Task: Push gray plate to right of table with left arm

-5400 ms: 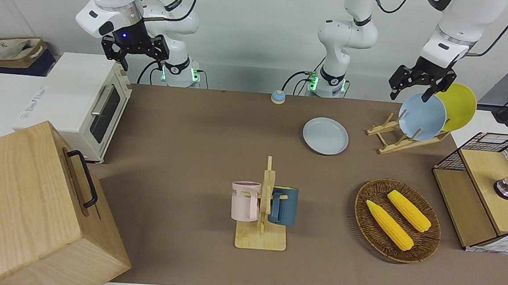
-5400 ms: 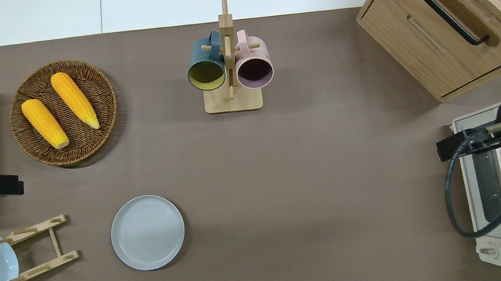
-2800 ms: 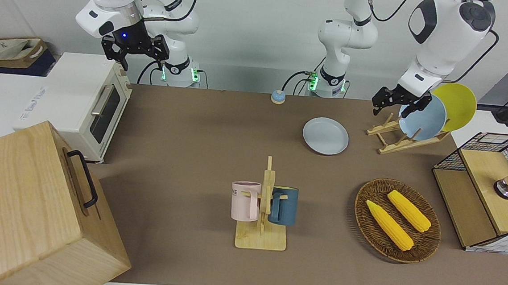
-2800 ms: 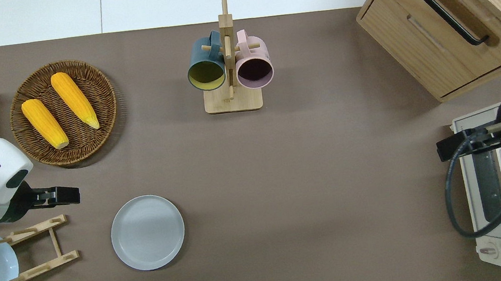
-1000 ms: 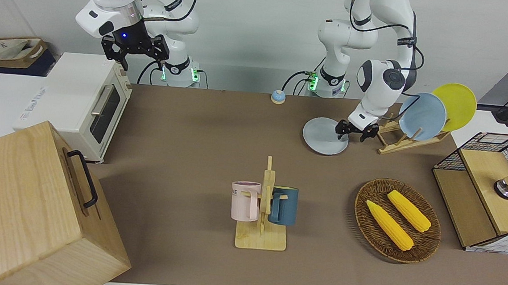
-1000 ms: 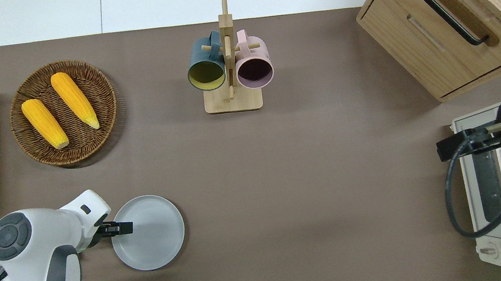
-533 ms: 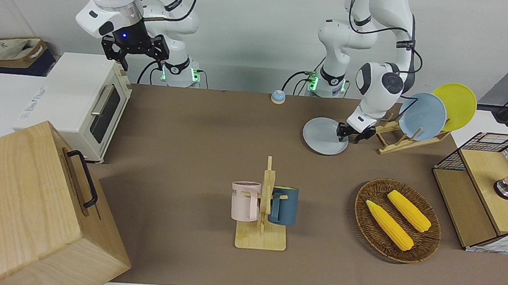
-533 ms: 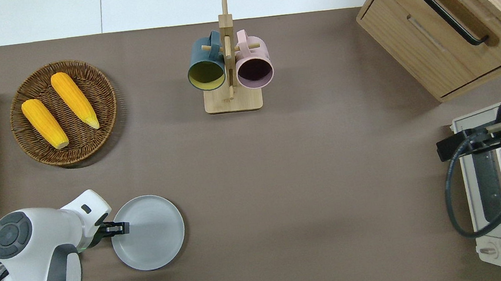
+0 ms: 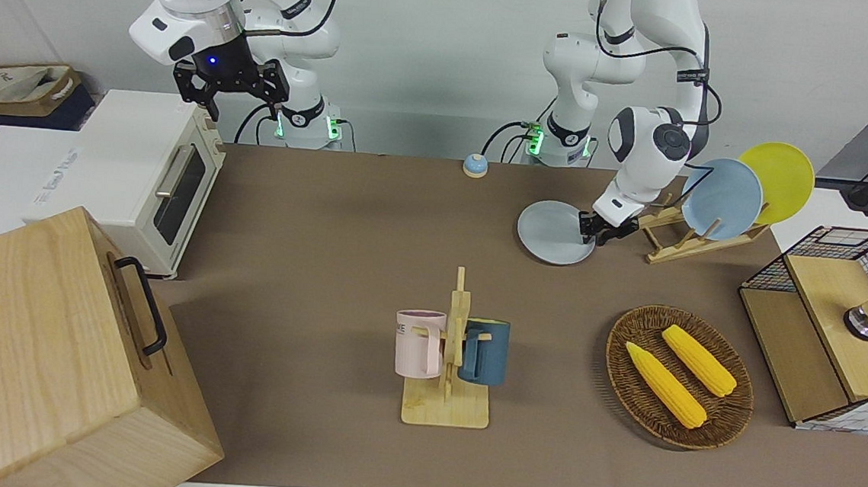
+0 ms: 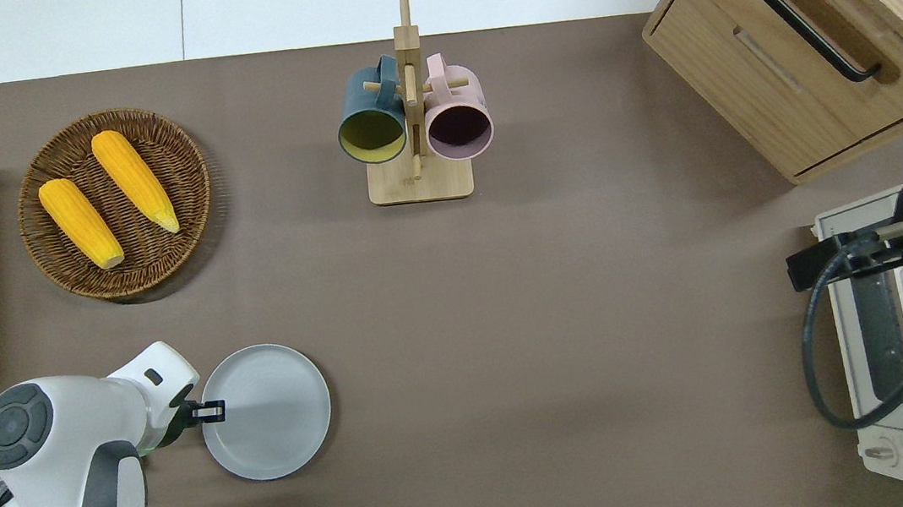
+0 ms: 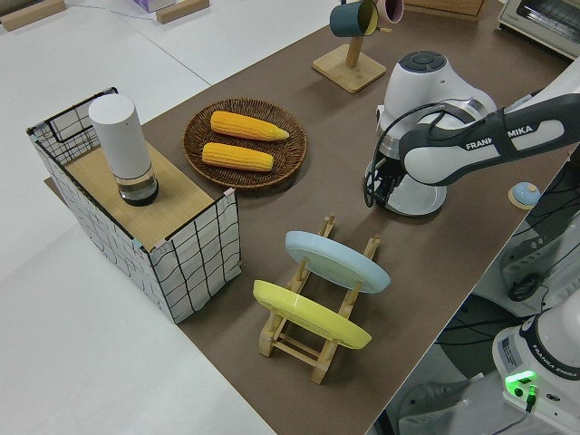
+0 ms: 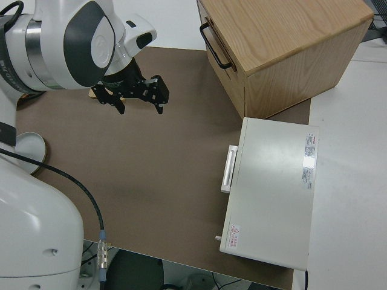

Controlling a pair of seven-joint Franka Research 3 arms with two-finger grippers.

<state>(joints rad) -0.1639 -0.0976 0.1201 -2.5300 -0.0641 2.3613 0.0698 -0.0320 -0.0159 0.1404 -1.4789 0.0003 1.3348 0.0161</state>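
The gray plate (image 9: 553,233) (image 10: 270,412) lies flat on the brown table (image 9: 329,213), near the robots and toward the left arm's end. My left gripper (image 9: 595,230) (image 10: 211,412) is down at table height. It touches the plate's rim on the side toward the left arm's end, between the plate and the wooden dish rack (image 9: 675,241). In the left side view the arm hides most of the plate (image 11: 419,198). My right arm is parked, its gripper (image 12: 139,99) open and empty.
The dish rack holds a light-blue plate (image 9: 721,199) and a yellow plate (image 9: 778,180). A corn basket (image 9: 678,375), mug tree (image 9: 451,352), small bell (image 9: 474,165), toaster oven (image 9: 156,178), wooden drawer box (image 9: 52,354) and wire crate (image 9: 833,325) also stand here.
My left arm came down from over the dish rack to the plate's rim. In the last half second the plate shifted slightly away from the robots.
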